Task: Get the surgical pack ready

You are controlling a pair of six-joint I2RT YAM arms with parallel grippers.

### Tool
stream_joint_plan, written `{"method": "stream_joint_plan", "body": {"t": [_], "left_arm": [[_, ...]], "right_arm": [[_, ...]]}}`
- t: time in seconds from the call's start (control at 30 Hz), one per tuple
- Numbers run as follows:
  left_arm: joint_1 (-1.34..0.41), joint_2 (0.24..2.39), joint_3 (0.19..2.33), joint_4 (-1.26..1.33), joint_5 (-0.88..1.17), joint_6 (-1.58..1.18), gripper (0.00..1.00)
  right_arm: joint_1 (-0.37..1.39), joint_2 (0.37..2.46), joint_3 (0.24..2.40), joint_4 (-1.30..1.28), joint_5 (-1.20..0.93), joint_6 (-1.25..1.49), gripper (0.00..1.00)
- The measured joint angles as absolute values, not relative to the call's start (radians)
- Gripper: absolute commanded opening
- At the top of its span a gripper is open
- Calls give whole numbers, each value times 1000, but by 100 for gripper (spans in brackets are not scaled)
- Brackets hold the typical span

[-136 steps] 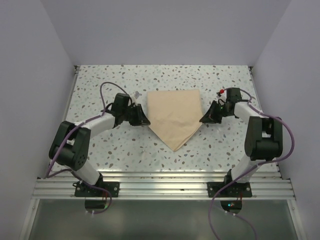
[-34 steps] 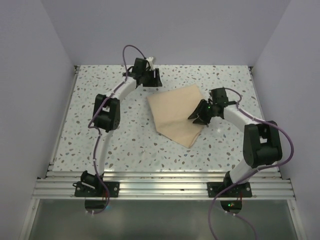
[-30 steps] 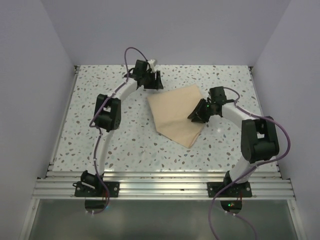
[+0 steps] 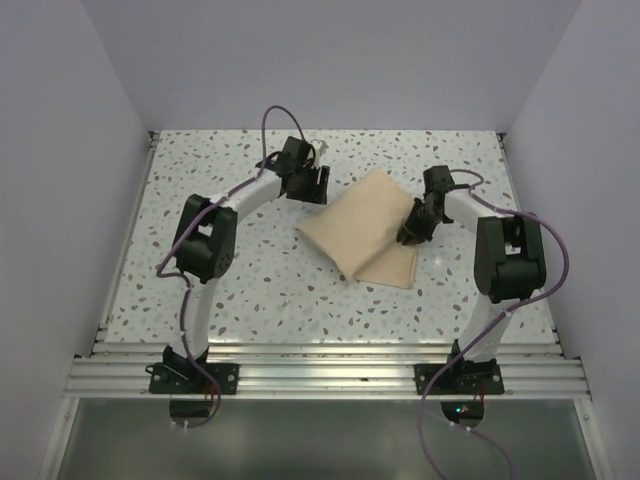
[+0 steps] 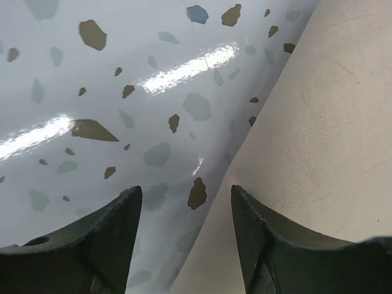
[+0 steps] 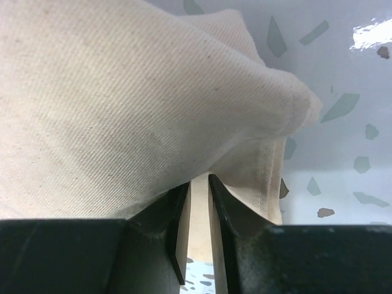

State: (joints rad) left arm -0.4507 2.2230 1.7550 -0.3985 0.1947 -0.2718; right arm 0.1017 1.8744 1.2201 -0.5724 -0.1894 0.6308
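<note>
The folded tan wrap sheet lies at the middle of the terrazzo table, its right edge by the nearly closed fingers of the right gripper; the left gripper, fingers spread, hangs just beside the sheet's far-left edge

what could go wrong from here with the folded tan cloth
1. The right gripper is still slightly open and may pinch only a thin edge of the tan-beige cloth wrap sheet, with cloth bunched up just beyond it; a pull may slip it free or drag the fold crooked.
2. The left gripper is open, straddling the sheet's edge on the speckled table; closing there may catch little cloth.
</note>
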Motion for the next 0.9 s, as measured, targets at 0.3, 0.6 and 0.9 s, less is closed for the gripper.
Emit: {"method": "stream_joint_plan", "body": {"t": [0.3,0.6,0.9], "left_arm": [[-548,2129,1833,-531,-6,-256,69],[-607,2098,1893,-533,-4,-222,70],[-495,2243,1909,-520,96,-222,70]], "right_arm": [[94,1793,1226,-607,-176,602,26],[92,1715,1141,-545,-262,684,25],[111,1712,1029,-510,-276,819,5]]}}
